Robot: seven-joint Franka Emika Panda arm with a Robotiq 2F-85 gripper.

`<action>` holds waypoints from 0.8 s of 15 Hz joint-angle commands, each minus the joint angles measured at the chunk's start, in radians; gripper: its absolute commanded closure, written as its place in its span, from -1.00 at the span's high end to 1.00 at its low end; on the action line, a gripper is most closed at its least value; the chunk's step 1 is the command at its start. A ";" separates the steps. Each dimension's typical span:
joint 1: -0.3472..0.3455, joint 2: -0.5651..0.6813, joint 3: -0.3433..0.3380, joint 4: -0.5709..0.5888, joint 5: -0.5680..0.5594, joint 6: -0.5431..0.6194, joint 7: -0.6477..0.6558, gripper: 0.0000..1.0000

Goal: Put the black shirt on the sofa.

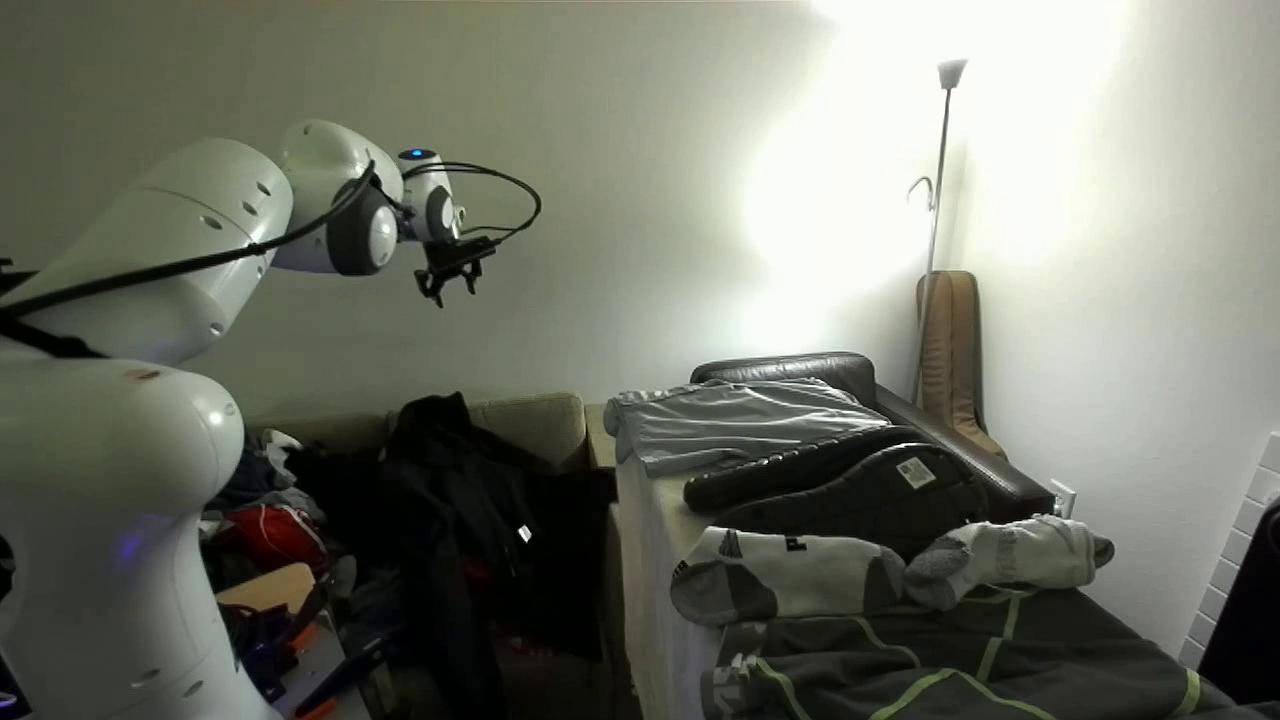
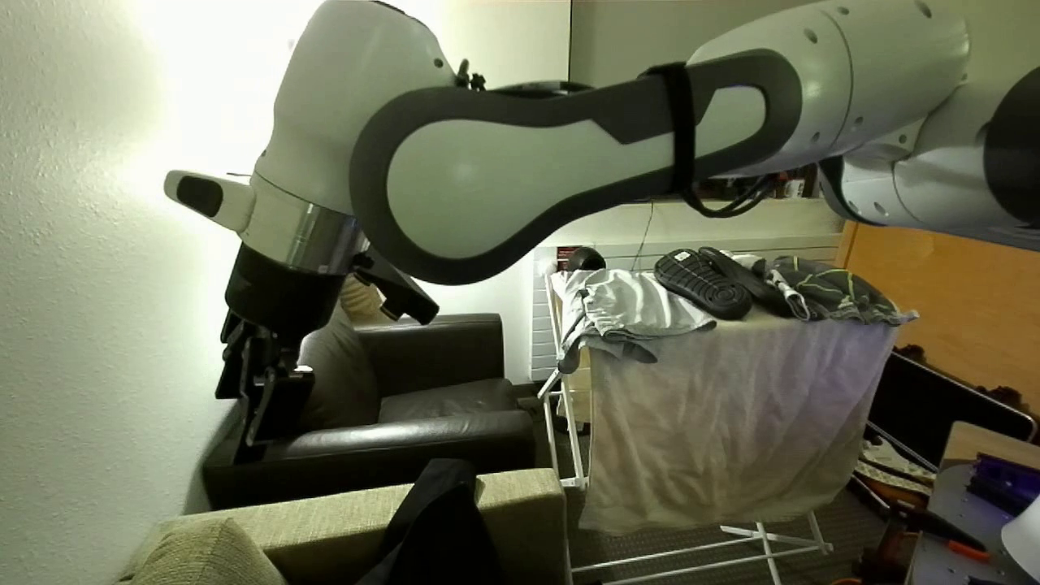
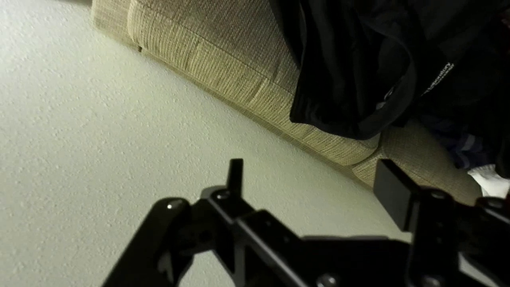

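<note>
Sofa [image 1: 535,420]: 8 o'clock in an exterior view. Black shirt [image 1: 470,505]: lies draped over the backrest [image 3: 223,59] and spills down the front, lower end lost in the dark; looks placed already. Probably light for its size, soft, limp, hard to damage, not slippery, prone to bunching and trailing. Pincer [image 3: 312,179]: spread, nothing in it, apart from the shirt, which sits at 1 o'clock from it in the wrist view. To take hold: pinch the loose edge [image 3: 338,124] over the backrest, clear of the white lettering [image 3: 439,76].
</note>
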 commanded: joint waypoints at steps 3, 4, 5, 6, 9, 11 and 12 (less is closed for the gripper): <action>-0.003 -0.193 -0.069 -0.286 -0.024 0.092 0.136 1.00; -0.001 -0.214 -0.079 -0.322 -0.023 0.115 0.158 1.00; 0.002 -0.236 -0.091 -0.360 -0.025 0.136 0.183 1.00; 0.002 -0.258 -0.099 -0.399 -0.023 0.154 0.203 1.00; 0.010 -0.327 -0.129 -0.523 -0.027 0.199 0.268 1.00; 0.015 -0.376 -0.147 -0.609 -0.029 0.224 0.307 1.00; 0.016 -0.400 -0.154 -0.652 -0.028 0.235 0.325 1.00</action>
